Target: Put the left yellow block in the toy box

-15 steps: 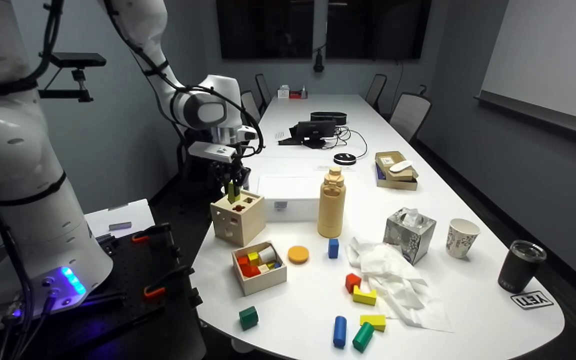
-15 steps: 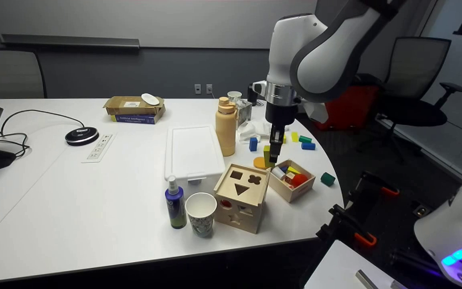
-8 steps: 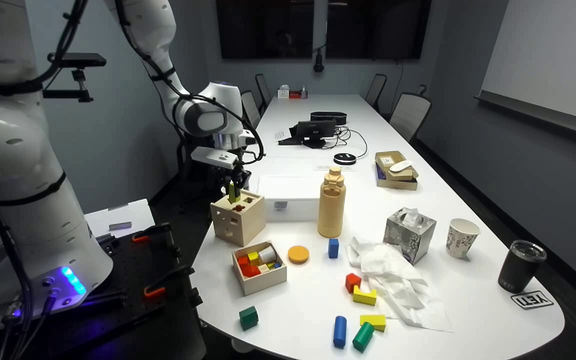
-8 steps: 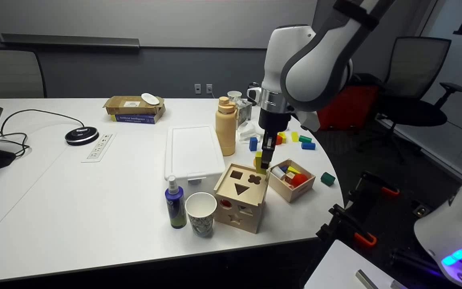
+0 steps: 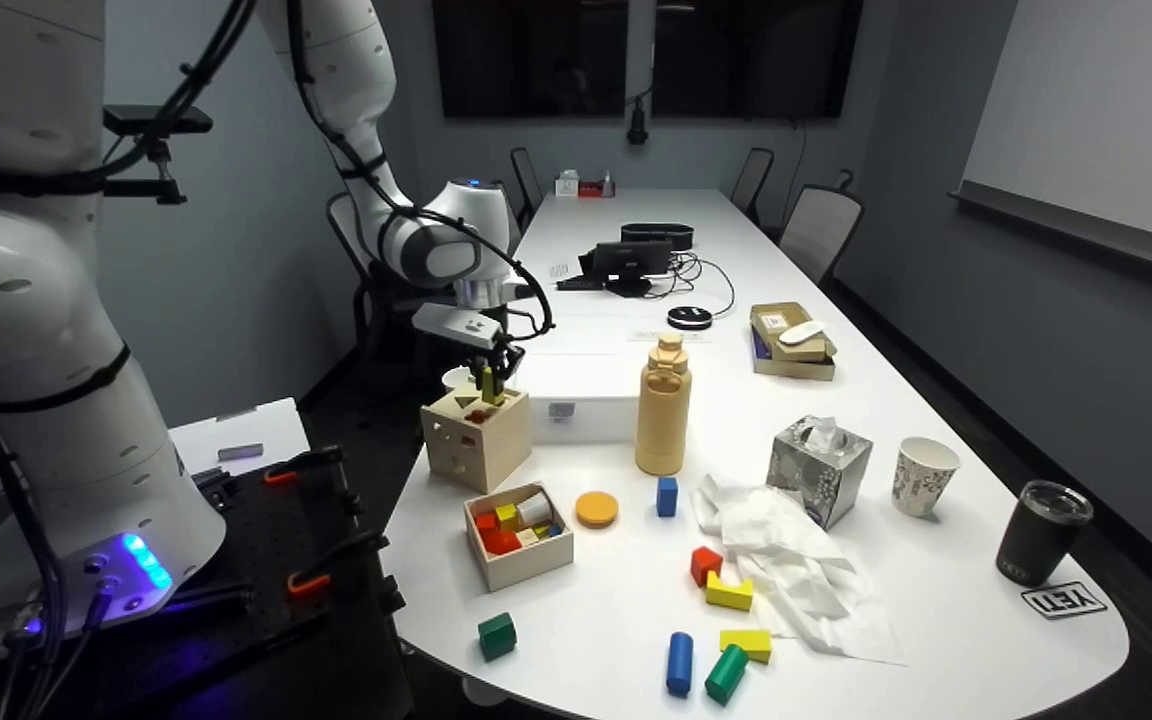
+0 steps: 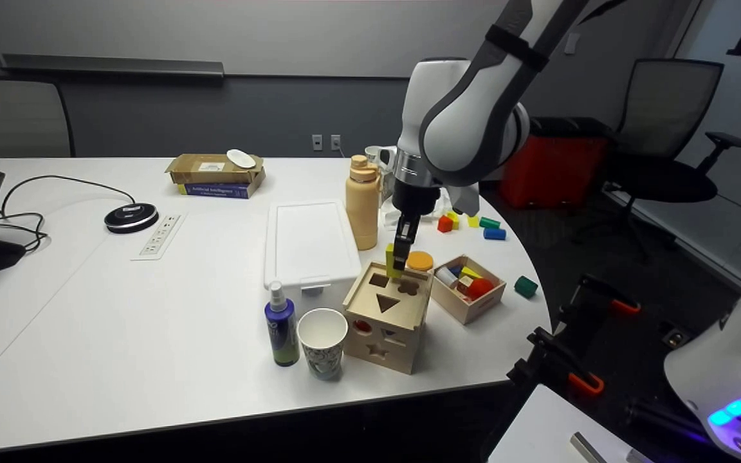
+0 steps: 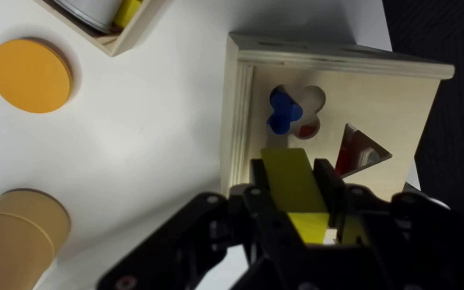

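My gripper (image 7: 291, 166) is shut on a long yellow block (image 7: 296, 185), with one finger on each side of it. The block hangs upright over the top of the wooden toy box (image 7: 381, 96). In both exterior views the block (image 5: 493, 388) (image 6: 391, 260) is low above the box (image 5: 481, 455) (image 6: 402, 313), by the far edge near the square hole. Whether it touches the box top I cannot tell. The clover and triangle holes show in the wrist view; the square hole is hidden under the block and gripper. Blue and red pieces show inside the box.
An open wooden tray of blocks (image 5: 528, 573) and an orange disc (image 5: 596, 509) lie beside the box. A lidded white bin (image 6: 312, 241), tan bottle (image 6: 362, 206), paper cup (image 6: 323, 344) and spray bottle (image 6: 282, 331) stand close by. Loose blocks include a yellow one (image 5: 745, 643).
My gripper has carried the yellow block across the box top, rightward in one exterior picture and leftward in another, towards the square hole. The grip has stayed shut; the box has not moved.
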You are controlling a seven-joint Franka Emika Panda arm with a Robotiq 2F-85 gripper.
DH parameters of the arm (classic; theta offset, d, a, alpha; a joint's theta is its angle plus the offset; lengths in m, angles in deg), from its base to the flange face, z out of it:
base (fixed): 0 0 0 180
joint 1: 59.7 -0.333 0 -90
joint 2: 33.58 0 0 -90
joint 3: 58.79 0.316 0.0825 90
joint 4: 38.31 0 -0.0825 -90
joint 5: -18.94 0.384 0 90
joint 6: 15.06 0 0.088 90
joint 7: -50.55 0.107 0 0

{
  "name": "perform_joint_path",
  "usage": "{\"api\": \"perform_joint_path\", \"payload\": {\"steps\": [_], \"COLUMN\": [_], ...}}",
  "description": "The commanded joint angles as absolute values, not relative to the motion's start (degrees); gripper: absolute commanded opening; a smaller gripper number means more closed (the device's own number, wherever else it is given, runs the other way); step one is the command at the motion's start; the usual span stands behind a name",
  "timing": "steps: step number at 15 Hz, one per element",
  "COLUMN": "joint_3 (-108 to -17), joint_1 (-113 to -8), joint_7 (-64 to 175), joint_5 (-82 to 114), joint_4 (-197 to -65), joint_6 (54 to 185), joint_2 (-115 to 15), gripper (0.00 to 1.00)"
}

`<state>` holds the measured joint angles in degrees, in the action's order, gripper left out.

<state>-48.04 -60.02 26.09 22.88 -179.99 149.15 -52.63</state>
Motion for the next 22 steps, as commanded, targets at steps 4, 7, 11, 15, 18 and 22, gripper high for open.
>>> {"api": "perform_joint_path", "payload": {"steps": [4, 7, 11, 15, 18, 22], "joint_3": [-46.73, -45.90, -45.21, -45.38, -45.38, -45.61], "joint_1": [-57.87, -57.71, -58.00, -58.37, -58.35, -58.51], "joint_7": [26.74, 27.06, 27.20, 27.44, 27.63, 28.36], "joint_5": [20.62, 20.71, 20.57, 19.77, 19.16, 17.94], "joint_4": [-176.89, -176.37, -175.95, -175.74, -175.72, -175.40], "joint_6": [150.65, 150.73, 150.78, 151.59, 153.00, 154.30], "joint_2": [-57.38, -57.57, -57.88, -58.59, -58.88, -59.78], "gripper": [0.08, 0.08, 0.08, 0.08, 0.08, 0.08]}}
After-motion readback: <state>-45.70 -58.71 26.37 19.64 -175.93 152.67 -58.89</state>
